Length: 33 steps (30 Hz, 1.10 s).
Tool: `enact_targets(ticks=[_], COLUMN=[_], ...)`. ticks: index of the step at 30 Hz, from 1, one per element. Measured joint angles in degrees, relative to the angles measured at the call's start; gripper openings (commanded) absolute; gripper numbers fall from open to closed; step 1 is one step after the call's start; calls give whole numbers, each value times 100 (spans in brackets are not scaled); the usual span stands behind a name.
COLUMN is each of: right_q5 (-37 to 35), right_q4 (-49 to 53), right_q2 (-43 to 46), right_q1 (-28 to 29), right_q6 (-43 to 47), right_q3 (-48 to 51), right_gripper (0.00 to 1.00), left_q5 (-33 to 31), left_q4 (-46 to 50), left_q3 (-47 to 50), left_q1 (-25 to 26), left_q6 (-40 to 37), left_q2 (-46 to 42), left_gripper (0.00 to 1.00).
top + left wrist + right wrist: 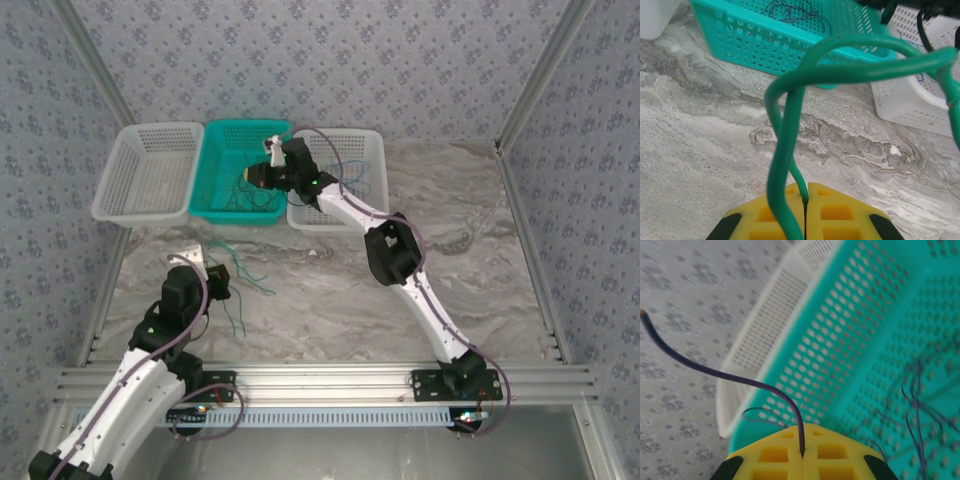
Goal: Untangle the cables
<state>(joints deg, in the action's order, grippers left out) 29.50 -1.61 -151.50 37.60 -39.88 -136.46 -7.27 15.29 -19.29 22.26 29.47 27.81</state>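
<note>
Left end effector (805,200), lower left of overhead view: pads together, clamped on thin green limp wire (782,150) looping above marbled grey bench (700,140). Right end effector (802,440), upper centre: clamped on thin dark wire (715,372) over teal plastic mesh basket (875,325). Risks, as I judge them: the dark wire drags the loose purple wires (912,415) lying in the basket along with it; the green loop cinches into a knot under pull; a thin wire slips from the pads
</note>
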Motion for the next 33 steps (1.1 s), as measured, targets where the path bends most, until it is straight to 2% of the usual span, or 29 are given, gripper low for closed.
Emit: enact_targets(ticks=[2, 4, 6, 10, 17, 19, 22, 27, 30, 33], right_q5=[-79, -127, -232, -588, -933, -911, -887, -938, -896, -741], right_q4=[448, 901, 1335, 2026, 2848, 2933, 2883, 2190, 1974, 1834], right_q2=[70, 125, 219, 697, 1926, 2481, 3729, 6081, 6966, 7412], right_q1=[17, 15, 17, 31, -42, -129, -271, -356, -334, -304], right_q6=[81, 197, 380, 817, 1403, 1646, 2024, 2540, 2667, 2629], right_q3=[-81, -245, -402, -459, -507, -223, 962, 4113, 5484, 6369], right_gripper=[29, 50, 64, 100, 100, 100, 100, 100, 99, 96], left_q5=[0, 0, 0, 0, 2, 55, 332, 748, 876, 962], left_q4=[9, 17, 17, 61, 166, 146, -83, -424, -562, -654], left_q3=[0, 0, 0, -2, -103, -170, -232, -529, -903, -1255], left_q1=[0, 0, 0, 0, 0, 0, 2, 173, 433, 800], left_q6=[2, 15, 22, 70, 129, 129, 109, -234, -627, -1058], left_q2=[9, 15, 44, 83, 282, 352, 470, 940, 1405, 1832], left_gripper=[0, 0, 0, 0, 0, 0, 0, 0, 0, 0])
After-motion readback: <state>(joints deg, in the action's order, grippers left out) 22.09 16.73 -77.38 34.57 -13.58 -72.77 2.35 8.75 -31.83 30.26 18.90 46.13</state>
